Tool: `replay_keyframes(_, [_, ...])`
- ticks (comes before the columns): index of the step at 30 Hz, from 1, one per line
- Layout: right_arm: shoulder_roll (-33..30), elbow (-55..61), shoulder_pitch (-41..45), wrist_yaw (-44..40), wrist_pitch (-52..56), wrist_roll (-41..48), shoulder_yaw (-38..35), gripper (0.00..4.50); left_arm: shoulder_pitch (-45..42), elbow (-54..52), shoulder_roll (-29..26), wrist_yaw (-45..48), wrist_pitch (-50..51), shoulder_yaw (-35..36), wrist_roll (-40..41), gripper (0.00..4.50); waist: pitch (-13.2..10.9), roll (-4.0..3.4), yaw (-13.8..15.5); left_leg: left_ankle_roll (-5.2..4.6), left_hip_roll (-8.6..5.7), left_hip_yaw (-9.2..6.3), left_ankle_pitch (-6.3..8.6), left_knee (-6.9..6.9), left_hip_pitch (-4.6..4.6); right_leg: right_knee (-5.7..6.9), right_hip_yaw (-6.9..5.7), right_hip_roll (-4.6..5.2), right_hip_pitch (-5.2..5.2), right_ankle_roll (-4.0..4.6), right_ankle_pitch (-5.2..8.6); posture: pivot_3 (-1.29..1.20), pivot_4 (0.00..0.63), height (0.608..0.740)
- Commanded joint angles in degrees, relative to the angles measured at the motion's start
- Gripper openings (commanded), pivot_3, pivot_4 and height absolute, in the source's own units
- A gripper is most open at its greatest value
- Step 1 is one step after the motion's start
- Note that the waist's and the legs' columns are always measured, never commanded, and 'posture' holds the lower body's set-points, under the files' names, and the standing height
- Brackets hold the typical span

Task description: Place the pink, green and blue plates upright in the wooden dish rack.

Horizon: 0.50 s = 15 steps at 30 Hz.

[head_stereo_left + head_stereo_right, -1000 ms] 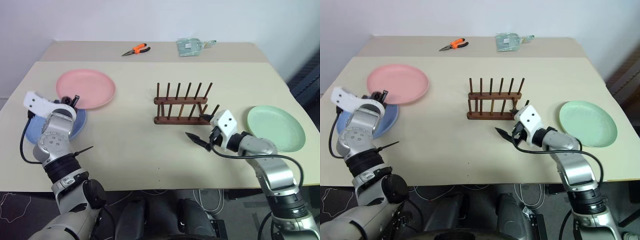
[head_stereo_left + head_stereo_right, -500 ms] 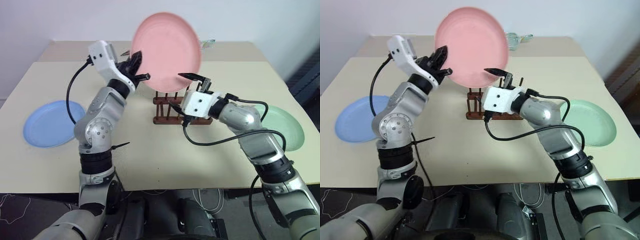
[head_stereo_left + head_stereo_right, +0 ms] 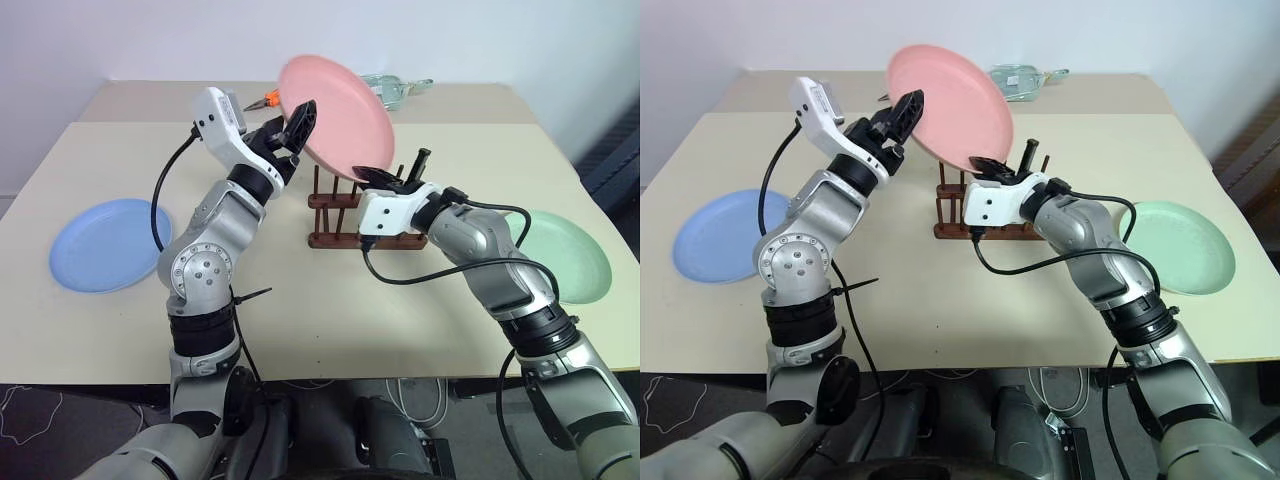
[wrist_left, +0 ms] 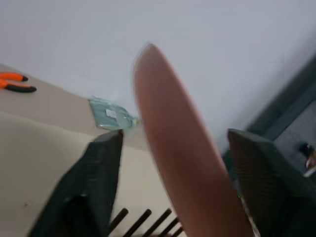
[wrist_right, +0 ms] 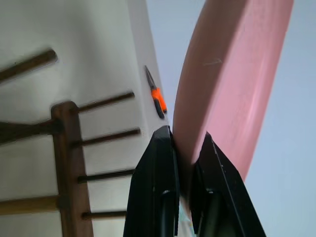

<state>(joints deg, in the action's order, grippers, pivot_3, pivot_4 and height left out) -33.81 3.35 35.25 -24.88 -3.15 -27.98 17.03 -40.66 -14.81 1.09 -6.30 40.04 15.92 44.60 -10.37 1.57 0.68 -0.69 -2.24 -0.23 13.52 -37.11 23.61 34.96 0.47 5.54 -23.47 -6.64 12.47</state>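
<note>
Right tool (image 3: 992, 166) clamps the pink plate (image 3: 952, 105) rim above the wooden dish rack (image 3: 992, 215), apparently for racking, while left tool (image 3: 902, 118) stands spread, released.

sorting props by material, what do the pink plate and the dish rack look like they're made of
Pink plate: probably plastic, matte. Its color is even and opaque, it shows no glare, and the rim looks thin and molded.

Dish rack: looks like wood with a dark brown stain. It has round dowel pegs set in rails, and the surface is dull. Grain is too fine to confirm.
</note>
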Motion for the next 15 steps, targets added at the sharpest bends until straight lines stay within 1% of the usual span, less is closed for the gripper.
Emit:
replay_keyframes(1, [-0.83,3.45,-2.46,2.46,1.75,1.34,-6.60,0.00,-0.83,1.13,-4.76,-0.75,-5.93,3.02,-5.01,3.21,-0.01,-0.02,-0.12,0.00,0.00,-0.01,0.00,0.01,0.00,0.00,0.00,-0.01,0.00,0.00,0.00,0.00,0.150,0.738])
replay_keyframes(4, [0.24,5.46,-4.45,2.13,4.40,8.45,-13.91,0.00,3.30,2.33,-13.77,6.98,-11.52,-2.73,-14.69,3.21,-0.05,-0.09,-0.43,0.01,0.01,0.03,-0.01,0.06,0.00,0.02,0.02,-0.04,-0.04,0.00,0.00,0.00,0.150,0.738])
replay_keyframes(6, [2.57,8.53,-6.27,-1.02,7.72,19.47,-19.72,0.00,6.61,3.84,-17.68,12.36,-15.58,-4.78,-17.78,3.21,-0.06,-0.10,-0.37,0.02,0.01,0.04,-0.01,0.09,-0.01,0.01,0.03,-0.04,-0.04,0.01,0.00,0.00,0.150,0.738])
replay_keyframes(8, [4.69,11.99,-7.91,-4.45,13.38,30.82,-25.24,0.00,10.45,4.78,-21.95,19.03,-20.07,-7.95,-21.59,3.21,-0.06,-0.10,-0.30,0.01,0.04,0.02,0.00,0.10,-0.01,-0.03,0.02,-0.03,0.00,0.01,0.00,0.00,0.150,0.738])
replay_keyframes(10, [5.19,15.11,-9.85,-7.53,19.27,39.87,-29.16,0.00,14.15,4.04,-24.70,25.99,-21.99,-10.26,-21.80,3.21,-0.06,-0.11,-0.22,0.01,0.06,-0.02,0.00,0.12,-0.01,-0.04,0.00,-0.02,0.00,0.02,0.01,0.00,0.150,0.738])
replay_keyframes(13, [6.35,19.50,-12.72,-9.50,28.24,52.98,-33.15,0.00,19.66,0.70,-27.25,36.00,-20.26,-13.14,-17.72,3.21,-0.07,-0.13,-0.13,-0.02,0.07,-0.01,0.03,0.14,0.00,-0.12,0.01,0.09,0.00,0.09,0.02,0.00,0.150,0.738])
replay_keyframes(15, [6.79,21.08,-13.39,-9.06,31.99,58.00,-34.33,0.00,21.76,-0.71,-28.53,40.00,-19.75,-14.74,-17.22,3.21,-0.14,-0.24,-0.31,0.01,0.13,-0.01,0.08,0.18,0.01,-0.22,0.10,0.29,-0.02,0.24,0.08,0.00,0.150,0.738])
